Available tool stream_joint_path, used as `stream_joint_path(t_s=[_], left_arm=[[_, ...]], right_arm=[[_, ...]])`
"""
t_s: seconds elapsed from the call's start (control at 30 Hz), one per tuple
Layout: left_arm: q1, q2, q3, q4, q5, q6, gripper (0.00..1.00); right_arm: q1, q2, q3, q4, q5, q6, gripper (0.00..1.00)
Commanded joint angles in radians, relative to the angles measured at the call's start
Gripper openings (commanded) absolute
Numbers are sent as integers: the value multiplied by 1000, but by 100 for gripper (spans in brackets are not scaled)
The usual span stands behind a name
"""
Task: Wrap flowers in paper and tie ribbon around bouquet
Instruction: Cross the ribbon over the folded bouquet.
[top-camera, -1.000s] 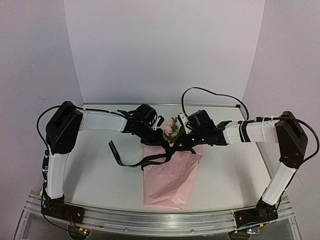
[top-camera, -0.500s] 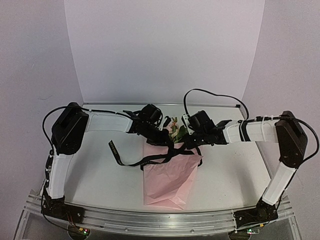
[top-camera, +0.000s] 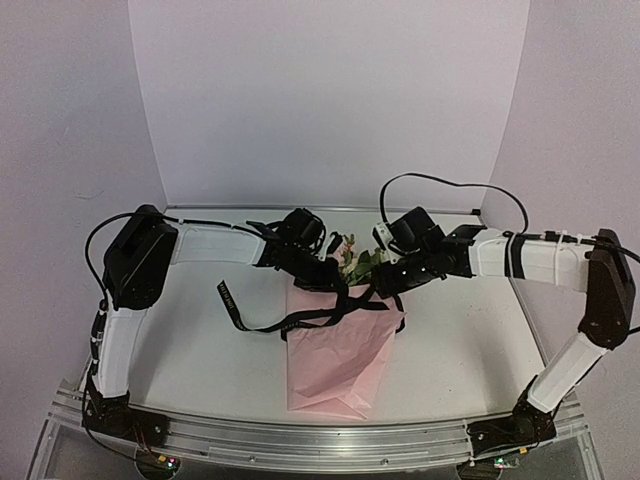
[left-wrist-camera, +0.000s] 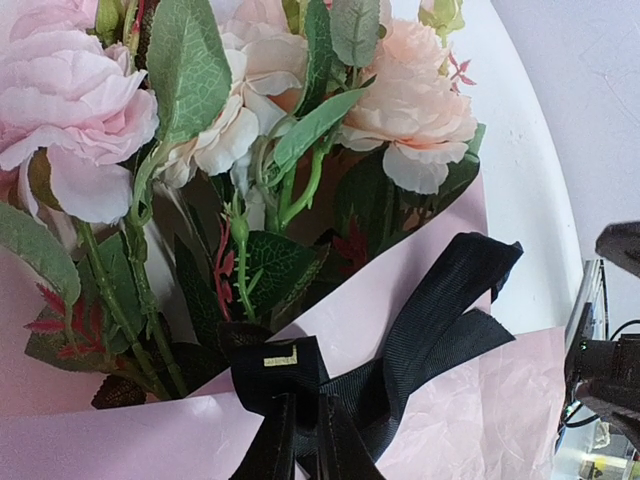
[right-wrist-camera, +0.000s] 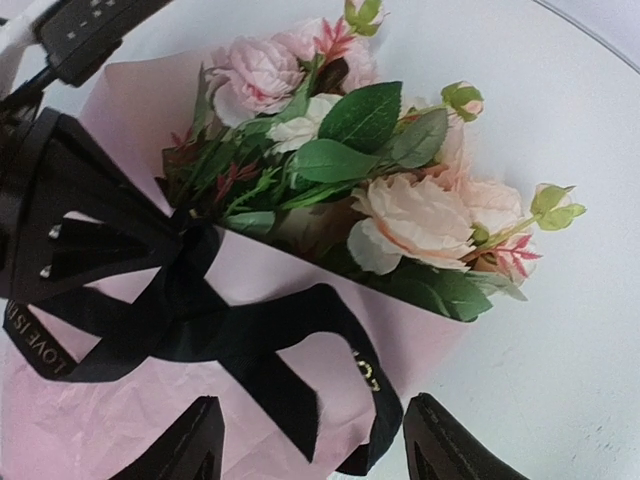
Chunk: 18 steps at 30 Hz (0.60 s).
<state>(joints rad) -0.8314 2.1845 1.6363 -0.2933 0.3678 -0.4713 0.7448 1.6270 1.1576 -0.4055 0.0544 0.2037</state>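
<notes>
One bouquet (top-camera: 335, 350) lies on the table (top-camera: 200, 350), its pink paper (top-camera: 330, 380) crinkled and its pink-cream flowers (top-camera: 348, 258) at the far end. One black ribbon (top-camera: 300, 320) crosses it below the blossoms. Only the top view shows the ribbon's tail trailing left, and all three views show its pale lettering. Of two grippers, the left gripper (top-camera: 328, 282) pinches the ribbon at the bouquet's neck, and the right gripper (right-wrist-camera: 315, 425) has its jaws spread above it.

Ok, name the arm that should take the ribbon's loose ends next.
Right, most likely. The right pincer is open, and loose ends of the ribbon lie between its fingers. The left pincer is shut on the ribbon at the knot, so it looks busy holding that.
</notes>
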Motion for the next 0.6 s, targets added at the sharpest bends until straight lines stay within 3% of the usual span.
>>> stream_joint_path(t_s=[0.0,0.13,0.57], left_arm=[[-1,-16,15,42,18,-2,9],[-2,-17,18,43,19,-3,9],[-2,-15,26,41,19,-3,9]], right_arm=[[-2,24,25,-98,-120,21,59],[-12,84,47,-124,-156,67,52],[-31,149,85,-165,-172,156,46]])
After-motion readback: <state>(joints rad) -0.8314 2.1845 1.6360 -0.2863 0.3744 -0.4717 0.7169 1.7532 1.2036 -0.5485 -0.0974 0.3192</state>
